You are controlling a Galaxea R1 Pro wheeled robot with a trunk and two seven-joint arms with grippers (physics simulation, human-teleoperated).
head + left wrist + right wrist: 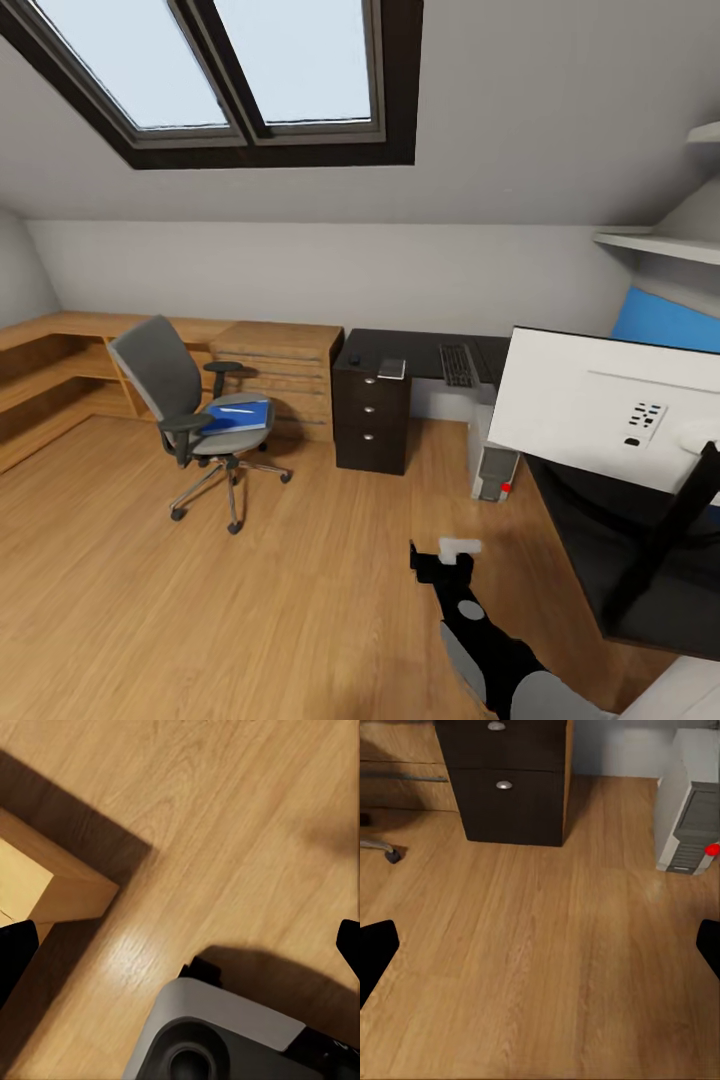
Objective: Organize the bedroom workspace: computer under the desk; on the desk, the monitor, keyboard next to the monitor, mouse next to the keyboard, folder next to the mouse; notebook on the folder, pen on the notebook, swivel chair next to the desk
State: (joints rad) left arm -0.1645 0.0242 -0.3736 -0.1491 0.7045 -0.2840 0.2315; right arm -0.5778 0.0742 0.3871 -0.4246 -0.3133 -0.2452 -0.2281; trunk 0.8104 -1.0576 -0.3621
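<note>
The grey swivel chair point(170, 385) stands on the wood floor at the left, apart from the desk. The blue folder point(240, 416) lies on its seat with a thin white pen point(237, 409) on top. On the black desk point(420, 352) lie the mouse point(354, 358), the small grey notebook point(391, 369) and the keyboard point(458, 365). The monitor point(610, 405) stands on the desk's near right wing, its white back toward me. The computer point(494, 472) point(690, 802) sits on the floor under the desk. My right gripper point(443, 556) point(540, 952) hangs open over bare floor. My left gripper point(180, 949) is open above the floor.
A black drawer unit point(372, 420) point(506, 784) with silver knobs stands under the desk's left end. Light-wood shelf units point(280, 375) line the back wall and left side; one corner point(45, 881) is near my left gripper. My base point(225, 1035) shows below it. Wall shelves point(655, 243) hang at upper right.
</note>
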